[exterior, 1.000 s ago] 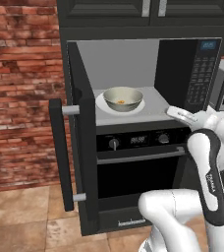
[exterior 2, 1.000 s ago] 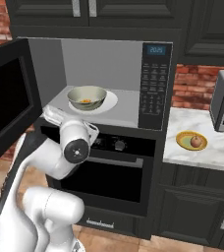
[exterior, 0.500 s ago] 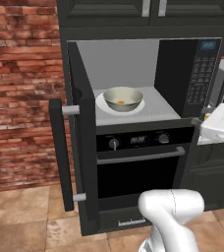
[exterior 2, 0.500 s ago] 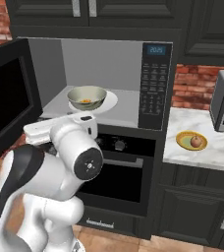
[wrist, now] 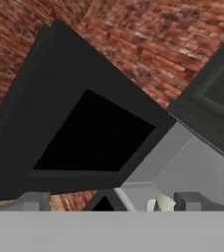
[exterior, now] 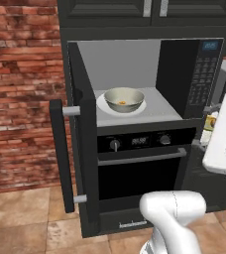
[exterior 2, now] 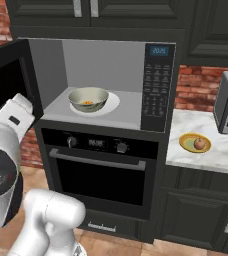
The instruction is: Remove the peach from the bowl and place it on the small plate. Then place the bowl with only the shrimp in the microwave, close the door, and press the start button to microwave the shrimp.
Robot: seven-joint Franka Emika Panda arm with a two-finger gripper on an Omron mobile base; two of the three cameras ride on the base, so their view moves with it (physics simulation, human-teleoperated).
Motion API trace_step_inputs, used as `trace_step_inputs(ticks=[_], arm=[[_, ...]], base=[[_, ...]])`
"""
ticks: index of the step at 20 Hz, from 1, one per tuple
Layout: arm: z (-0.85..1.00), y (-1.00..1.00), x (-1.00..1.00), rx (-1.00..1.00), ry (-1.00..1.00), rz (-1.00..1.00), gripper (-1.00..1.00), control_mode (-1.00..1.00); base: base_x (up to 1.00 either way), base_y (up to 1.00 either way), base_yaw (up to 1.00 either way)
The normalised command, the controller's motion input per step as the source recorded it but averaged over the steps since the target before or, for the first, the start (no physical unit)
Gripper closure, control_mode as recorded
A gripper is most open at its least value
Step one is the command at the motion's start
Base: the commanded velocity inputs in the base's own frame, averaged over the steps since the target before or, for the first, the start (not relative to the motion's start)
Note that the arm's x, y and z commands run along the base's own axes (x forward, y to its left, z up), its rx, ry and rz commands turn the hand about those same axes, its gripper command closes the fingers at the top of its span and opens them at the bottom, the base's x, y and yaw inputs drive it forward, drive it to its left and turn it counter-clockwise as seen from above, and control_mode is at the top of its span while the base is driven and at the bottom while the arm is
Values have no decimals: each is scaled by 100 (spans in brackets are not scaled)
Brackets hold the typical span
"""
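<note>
We record a red brick wall (exterior: 21,94), dark upper cabinets (exterior 2: 101,12), a black built-in oven (exterior 2: 103,170) below, dark base cabinets (exterior 2: 201,212) under a white marble counter (exterior 2: 221,150), and a tan tiled floor (exterior: 26,223).

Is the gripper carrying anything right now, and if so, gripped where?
Nothing seems held. In the hand view the fingertips show nothing between them; they face the open microwave door. The bowl sits inside the microwave, the peach on the small plate.
</note>
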Motion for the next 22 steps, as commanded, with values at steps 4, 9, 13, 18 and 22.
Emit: trace_step_inputs(ticks=[4,9,13,18,22], arm=[[-6,100,-100,-37,-33,0,-100,-100],[-28,100,-71,-22,-22,0,-100,-100],[-42,100,-49,-11,-13,0,-100,-100],[-41,100,-11,-10,-10,-5,-100,-100],[-43,100,19,-9,-4,-12,-100,-100]], base=[[0,0,0],[0,0,0],[0,0,0],[0,0,0],[0,0,0]])
